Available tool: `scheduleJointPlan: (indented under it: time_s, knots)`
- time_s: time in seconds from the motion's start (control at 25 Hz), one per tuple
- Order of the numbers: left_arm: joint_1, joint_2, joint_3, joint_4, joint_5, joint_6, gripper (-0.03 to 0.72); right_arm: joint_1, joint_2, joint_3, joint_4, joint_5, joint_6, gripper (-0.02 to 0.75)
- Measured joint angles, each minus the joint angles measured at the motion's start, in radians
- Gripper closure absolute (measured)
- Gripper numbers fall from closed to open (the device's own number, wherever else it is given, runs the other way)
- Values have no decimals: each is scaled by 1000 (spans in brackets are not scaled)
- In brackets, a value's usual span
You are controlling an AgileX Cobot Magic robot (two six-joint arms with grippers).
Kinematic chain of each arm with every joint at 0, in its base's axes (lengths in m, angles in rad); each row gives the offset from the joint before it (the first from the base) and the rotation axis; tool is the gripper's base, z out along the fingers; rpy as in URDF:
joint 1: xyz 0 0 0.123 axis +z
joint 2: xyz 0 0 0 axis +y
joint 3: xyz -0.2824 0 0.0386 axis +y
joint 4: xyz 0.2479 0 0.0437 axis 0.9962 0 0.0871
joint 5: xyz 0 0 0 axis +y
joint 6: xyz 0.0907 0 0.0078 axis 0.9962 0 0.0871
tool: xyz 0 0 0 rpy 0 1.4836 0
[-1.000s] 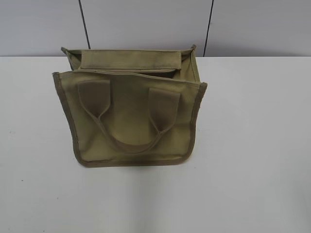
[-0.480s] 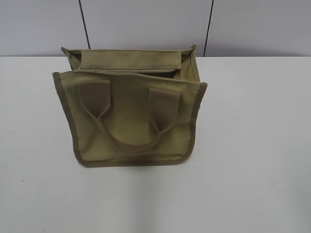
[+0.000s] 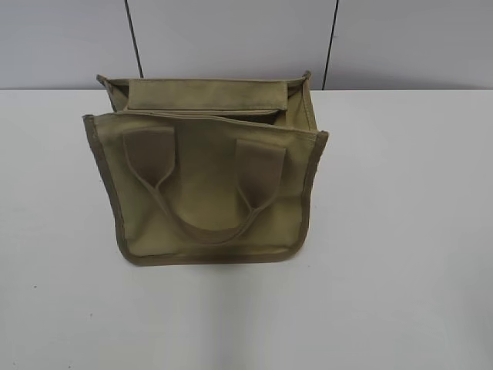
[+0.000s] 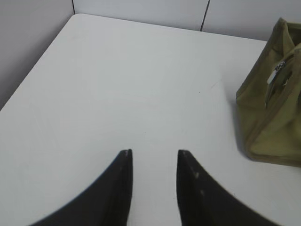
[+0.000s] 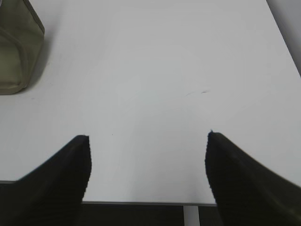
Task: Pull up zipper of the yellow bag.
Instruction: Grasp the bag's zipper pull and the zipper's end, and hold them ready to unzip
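Exterior view: yellow bag (image 3: 208,185) upright near centre of white table (image 3: 400,231), broad handle side toward camera, top edge toward 12 o'clock, no arm in sight. Probably set square and standing so both end panels stay reachable from either flank. Left wrist view: left gripper (image 4: 154,155) parted by a narrow gap, pinching nothing, hovering over bare table; bag at 2 o'clock, end panel turned this way, zipper (image 4: 277,73) showing as a small silver slider and pull high on that end. Right wrist view: right gripper (image 5: 148,141) spread wide, empty, bag corner just visible at 10 o'clock, well apart. Likely both parked clear before any approach; left seemingly nearer the slider, right free to brace the fabric. No brand, label or readable writing anywhere on bag or table.
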Motion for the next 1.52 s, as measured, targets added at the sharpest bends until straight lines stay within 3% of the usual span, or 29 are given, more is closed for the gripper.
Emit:
scheduleJointPlan:
  time_s: [0.12, 0.36, 0.44, 0.76, 0.92, 1.08, 1.2, 1.4, 1.52]
  knots:
    - [0, 14, 0, 0, -3, 0, 426, 0, 0, 0, 0, 0, 0, 160]
    - [0, 55, -14, 3, -144, 0, 172, 0, 0, 0, 0, 0, 0, 160]
    - [0, 86, -14, 6, -277, 0, 141, 0, 0, 0, 0, 0, 0, 160]
    - [0, 488, 9, 147, -865, 1, 204, 0, 0, 0, 0, 0, 0, 160]
    - [0, 795, 68, 153, -1255, 1, 258, 0, 0, 0, 0, 0, 0, 160]
    - [1, 1086, 80, 172, -1486, -16, 311, 0, 0, 0, 0, 0, 0, 160]
    - [21, 1265, 80, 288, -1705, -141, 332, 0, 0, 0, 0, 0, 0, 160]
    - [113, 1565, 79, 643, -2066, -342, 350, 0, 0, 0, 0, 0, 0, 160]
    - [169, 1705, 50, 867, -2161, -427, 352, 0, 0, 0, 0, 0, 0, 160]
